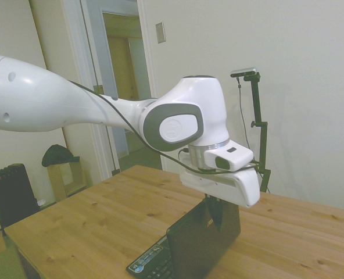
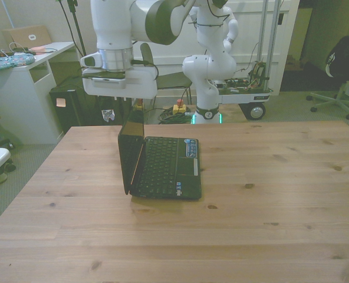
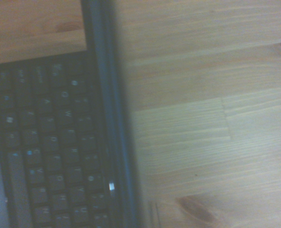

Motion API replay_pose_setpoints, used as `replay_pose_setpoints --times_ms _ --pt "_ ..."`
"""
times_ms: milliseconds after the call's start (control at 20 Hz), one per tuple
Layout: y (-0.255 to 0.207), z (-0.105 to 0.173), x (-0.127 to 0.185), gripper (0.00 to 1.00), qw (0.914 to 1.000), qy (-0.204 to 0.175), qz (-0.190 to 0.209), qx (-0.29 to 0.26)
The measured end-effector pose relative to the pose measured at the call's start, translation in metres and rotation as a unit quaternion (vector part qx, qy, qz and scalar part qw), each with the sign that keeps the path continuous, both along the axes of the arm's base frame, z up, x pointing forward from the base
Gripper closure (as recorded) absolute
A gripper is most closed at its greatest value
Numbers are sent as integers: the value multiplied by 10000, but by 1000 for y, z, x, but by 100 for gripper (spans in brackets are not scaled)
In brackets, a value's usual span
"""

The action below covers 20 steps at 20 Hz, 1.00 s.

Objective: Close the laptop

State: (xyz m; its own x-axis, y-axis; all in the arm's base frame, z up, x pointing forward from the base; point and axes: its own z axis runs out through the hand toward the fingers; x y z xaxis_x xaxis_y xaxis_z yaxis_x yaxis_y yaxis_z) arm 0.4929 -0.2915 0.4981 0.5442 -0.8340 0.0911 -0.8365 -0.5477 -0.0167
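Black laptop (image 2: 163, 165) stands open on the wooden bench (image 2: 269, 194); my tool (image 2: 131, 113) hangs at its upright lid's top edge; finger spacing I cannot tell.

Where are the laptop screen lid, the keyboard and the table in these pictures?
laptop lid (image 2: 131, 154), front view, on its upright screen panel.
keyboard (image 2: 161, 165), front view, on the middle keys.
table (image 2: 269, 194), front view, on bare wood.

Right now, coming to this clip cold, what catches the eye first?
The big white arm dominates, its gripper hanging directly over the upright lid's top edge. Beneath it, a small black laptop stands open on the wooden table, toward the front view's left, its lid raised almost vertical and the keyboard exposed.
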Motion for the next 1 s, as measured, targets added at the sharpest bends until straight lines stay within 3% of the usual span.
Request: replay_pose_setpoints --times_ms 300,650,850,1000 --pt "56 -11 20 100 9999 -28 117 3" --pt "120 -64 39 100 9996 91 277 66" --pt "126 -107 45 100 9992 258 299 83" --pt "126 -115 51 100 9991 272 310 70"
